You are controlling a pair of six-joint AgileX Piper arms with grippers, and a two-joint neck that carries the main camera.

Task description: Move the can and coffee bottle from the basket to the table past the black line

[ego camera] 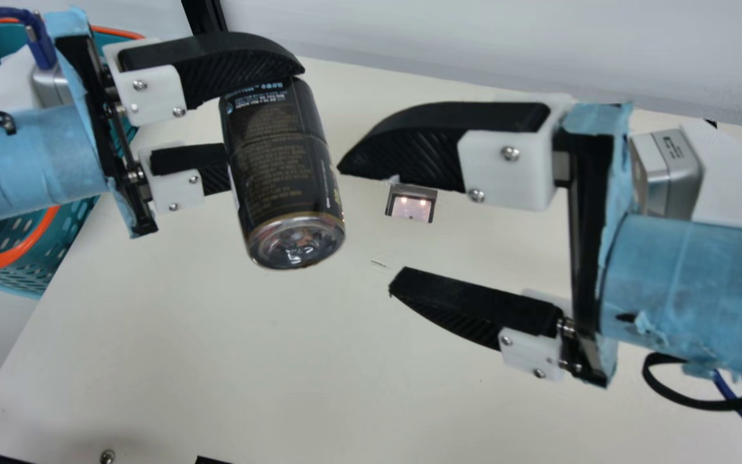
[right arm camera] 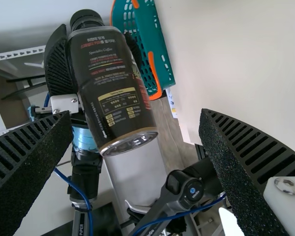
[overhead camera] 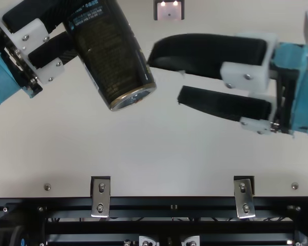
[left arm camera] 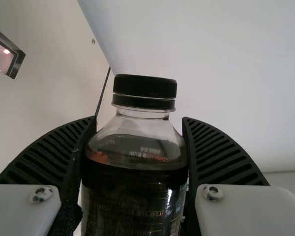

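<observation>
My left gripper [ego camera: 268,122] is shut on the dark-labelled coffee bottle [ego camera: 281,161], held tilted above the table with its clear base toward the lower right; the bottle hides one fingertip. In the left wrist view, the bottle's black cap [left arm camera: 145,86] rises between the fingers of my left gripper [left arm camera: 139,119]. Facing the bottle's side, my right gripper [ego camera: 366,227] stands open, nothing between its fingers and apart from the bottle. From the right wrist view, the bottle [right arm camera: 110,86] appears beyond my right gripper [right arm camera: 135,114]. The teal basket [ego camera: 20,274] is behind the left arm.
The cream table [ego camera: 229,374] extends beneath both grippers. A small square fitting with lights [ego camera: 411,205] lies between the arms at the back. Along the near edge run a black frame [overhead camera: 172,203] and metal brackets [overhead camera: 100,196]. Pale walling [ego camera: 506,45] stands behind.
</observation>
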